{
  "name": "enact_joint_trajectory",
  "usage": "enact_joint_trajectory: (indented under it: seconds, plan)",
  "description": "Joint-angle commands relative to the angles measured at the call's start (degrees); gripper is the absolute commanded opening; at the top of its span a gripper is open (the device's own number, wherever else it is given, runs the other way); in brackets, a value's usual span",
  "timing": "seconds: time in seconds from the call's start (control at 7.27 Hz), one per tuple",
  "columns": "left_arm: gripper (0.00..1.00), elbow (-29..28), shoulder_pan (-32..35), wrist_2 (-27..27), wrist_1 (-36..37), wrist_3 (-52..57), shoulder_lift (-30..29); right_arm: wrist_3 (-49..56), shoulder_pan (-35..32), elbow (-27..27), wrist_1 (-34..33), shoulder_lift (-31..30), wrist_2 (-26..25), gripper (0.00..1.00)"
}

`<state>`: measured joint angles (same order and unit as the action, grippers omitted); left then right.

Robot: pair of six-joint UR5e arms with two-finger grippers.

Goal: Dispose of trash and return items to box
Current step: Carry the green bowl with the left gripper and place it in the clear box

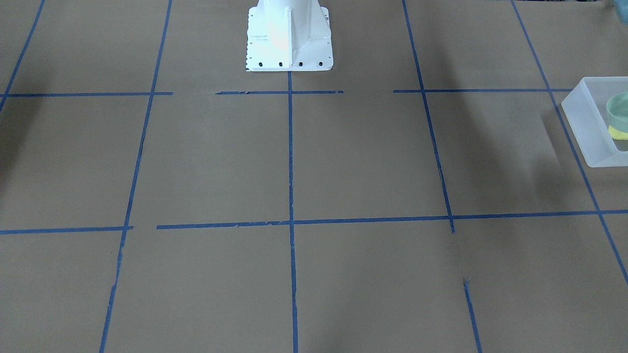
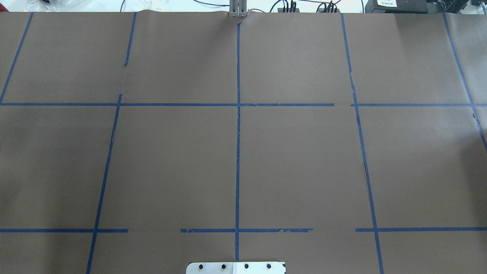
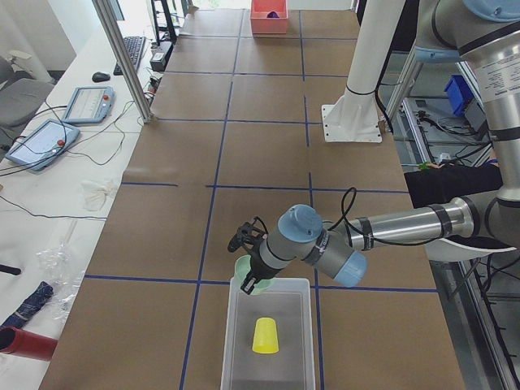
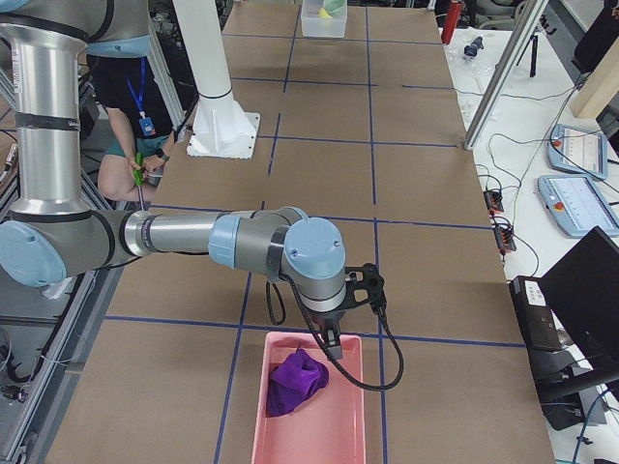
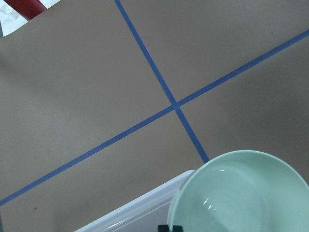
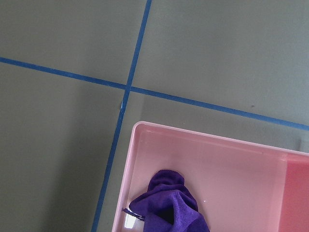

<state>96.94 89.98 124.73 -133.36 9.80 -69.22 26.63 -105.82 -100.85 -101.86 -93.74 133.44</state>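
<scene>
Your left gripper (image 3: 249, 283), seemingly pinched on the rim of the pale mint-green round bowl (image 5: 241, 193), holds it over a corner of the translucent frosted-white plastic box (image 3: 284, 309) beside the small yellow plastic cup (image 3: 265, 335); next, likely lower and release inside.

The table (image 2: 171, 163) is covered in brown paper crossed by a grid of blue tape lines (image 2: 238, 152). A white base plate (image 2: 236, 267) sits at its near edge. Straight across from the plate, at the far edge, stands a grey metal post (image 2: 238, 8).
</scene>
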Motion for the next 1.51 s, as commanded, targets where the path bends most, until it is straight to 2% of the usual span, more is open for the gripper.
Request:
enact_joint_trajectory:
  seconds: [0.0,0.41,0.83,0.96,1.1,1.24,1.38]
  plan:
    - [0.00,-6.6,2.7,0.3,-1.7,3.1,-0.9,0.0,0.0,0.0,0.3,0.0,0.1,1.00]
    - [0.00,-12.9,2.2,-1.4,-10.3,-2.4,-2.0,0.0,0.0,0.0,0.3,0.0,0.0,1.00]
    - [0.02,-13.2,-2.1,-1.0,-11.9,-5.6,-2.4,0.0,0.0,0.1,0.3,0.0,0.0,1.00]
    - [0.24,-13.4,-3.8,-0.9,-14.4,-7.8,-2.3,-0.1,0.0,0.1,0.3,0.0,0.0,1.00]
    - [0.56,-13.4,-5.9,-1.0,-15.3,-8.2,-2.3,-0.1,0.0,0.1,0.3,0.0,0.0,1.00]
    - [0.72,-13.4,-6.3,-1.0,-15.5,-7.7,-2.3,-0.1,0.0,0.1,0.3,0.0,0.0,1.00]
    - [1.00,-13.3,-6.3,-1.0,-17.1,-7.7,-2.2,-0.1,0.0,0.1,0.3,0.0,0.0,1.00]
